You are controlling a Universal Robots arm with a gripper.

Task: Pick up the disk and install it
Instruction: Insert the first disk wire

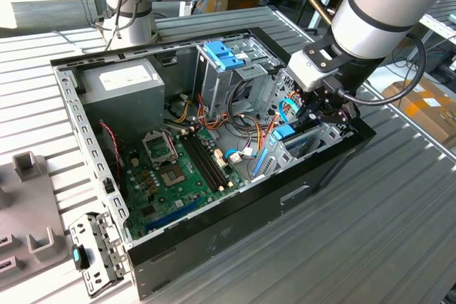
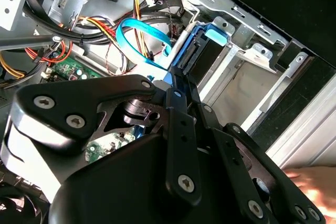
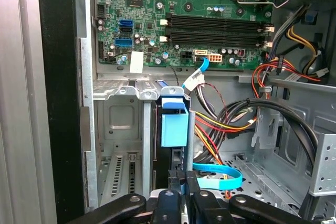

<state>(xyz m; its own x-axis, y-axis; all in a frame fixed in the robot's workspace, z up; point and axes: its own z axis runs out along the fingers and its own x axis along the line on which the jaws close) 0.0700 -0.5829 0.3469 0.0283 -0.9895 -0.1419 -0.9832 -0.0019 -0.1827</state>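
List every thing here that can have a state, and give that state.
Gripper, jaws shut on the disk's edge.
Disk, standing on edge in the drive bay, held.
Drive bay, space beside the disk empty.
Computer case, lying on its side, side panel off.
Memory slots, empty.

the claw (image 3: 182,179) grips the disk (image 3: 174,128) standing edge-on in the bay (image 3: 118,109) near the motherboard (image 3: 157,3).
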